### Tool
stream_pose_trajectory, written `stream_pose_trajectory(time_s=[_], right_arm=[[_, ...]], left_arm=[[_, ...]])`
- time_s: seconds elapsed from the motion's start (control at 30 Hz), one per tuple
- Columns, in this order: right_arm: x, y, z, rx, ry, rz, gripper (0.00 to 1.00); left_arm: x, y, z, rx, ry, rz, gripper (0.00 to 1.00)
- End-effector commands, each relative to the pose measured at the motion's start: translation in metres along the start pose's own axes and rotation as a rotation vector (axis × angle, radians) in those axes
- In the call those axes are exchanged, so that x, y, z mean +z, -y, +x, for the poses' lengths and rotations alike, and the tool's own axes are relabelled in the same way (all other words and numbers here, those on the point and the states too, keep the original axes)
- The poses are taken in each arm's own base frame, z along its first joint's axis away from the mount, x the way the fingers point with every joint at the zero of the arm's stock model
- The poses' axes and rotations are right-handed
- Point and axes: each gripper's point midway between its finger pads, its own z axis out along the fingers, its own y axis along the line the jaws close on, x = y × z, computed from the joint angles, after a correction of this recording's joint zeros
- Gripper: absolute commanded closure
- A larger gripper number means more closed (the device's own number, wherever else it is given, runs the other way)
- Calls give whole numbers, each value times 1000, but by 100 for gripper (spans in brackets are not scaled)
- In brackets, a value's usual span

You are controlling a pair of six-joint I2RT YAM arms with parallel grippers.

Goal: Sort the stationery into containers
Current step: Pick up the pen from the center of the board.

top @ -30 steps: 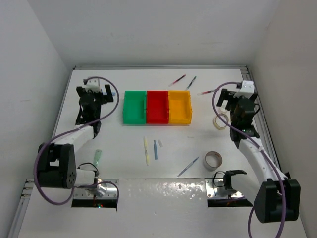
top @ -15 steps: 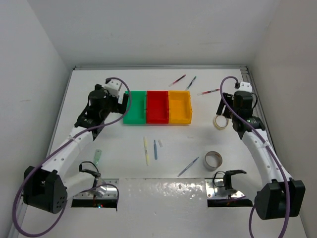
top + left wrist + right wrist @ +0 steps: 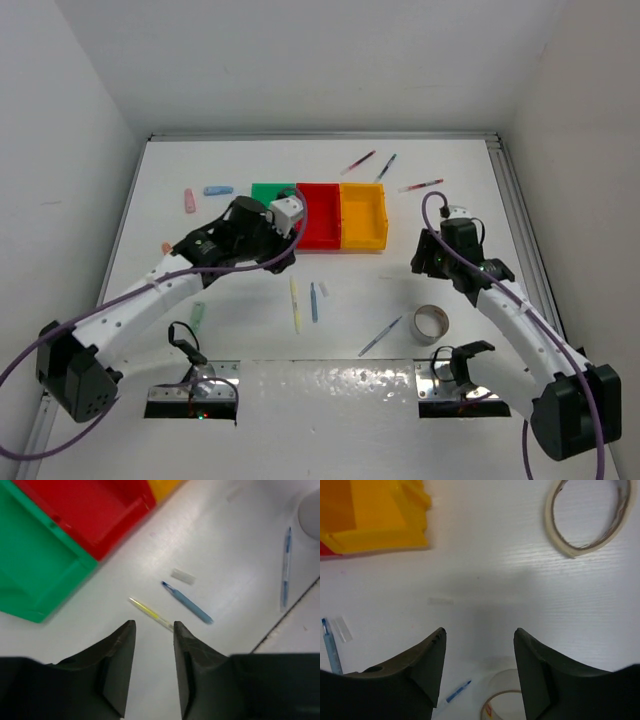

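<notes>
On the white surface (image 3: 300,160) the three containers (image 3: 362,244) stand in a row toward the back, looking empty. The left fingers (image 3: 116,655) have swung in past them and hang spread, holding nothing, above the yellow pen (image 3: 150,614). The right fingers (image 3: 427,655), also wide and empty, have drawn back toward the tape roll (image 3: 431,322). A first pick seems imminent.

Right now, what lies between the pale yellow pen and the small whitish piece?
A short blue pen lies between the pale yellow pen and the small whitish piece, clearest in the left wrist view.
</notes>
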Motion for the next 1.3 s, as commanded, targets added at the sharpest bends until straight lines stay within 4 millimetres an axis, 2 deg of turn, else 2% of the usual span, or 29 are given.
stream_pose_trajectory(time_s=[0.0,0.1,0.17,0.23,0.27,0.43,0.5,0.57,0.6,0.67,0.77,1.03,1.17,1.27], right_arm=[[-4,-15,9,-2,9,-61,45],[-3,-24,31,-84,-43,-97,58],[-3,-30,45,-145,-79,-109,60],[-1,-30,51,-162,-87,-96,59],[-1,-32,52,-158,-85,-97,59],[-1,-41,56,-146,-57,-114,58],[-3,-44,56,-155,-46,-121,58],[-4,-38,56,-172,-38,-93,57],[-5,-35,56,-180,-30,-77,57],[-6,-32,57,-196,-24,-62,57],[-6,-26,58,-209,-17,-41,56],[-5,-12,68,-204,-2,-7,56],[-6,-5,72,-208,-6,16,56],[-9,-3,70,-210,-4,26,55]], left_arm=[[19,33,24,-190,-129,55,67],[42,45,55,-285,-260,14,75],[50,54,70,-346,-301,-7,76],[56,59,79,-375,-313,-4,76],[63,61,76,-388,-289,0,76],[86,66,95,-398,-337,-27,72],[93,64,94,-419,-324,-41,71],[98,68,89,-420,-295,-15,68],[99,72,92,-421,-306,0,63],[104,74,101,-435,-340,-9,61],[110,69,110,-469,-365,-46,55],[127,72,122,-463,-409,-59,55],[130,63,134,-481,-452,-132,61],[131,61,137,-492,-472,-152,66]])
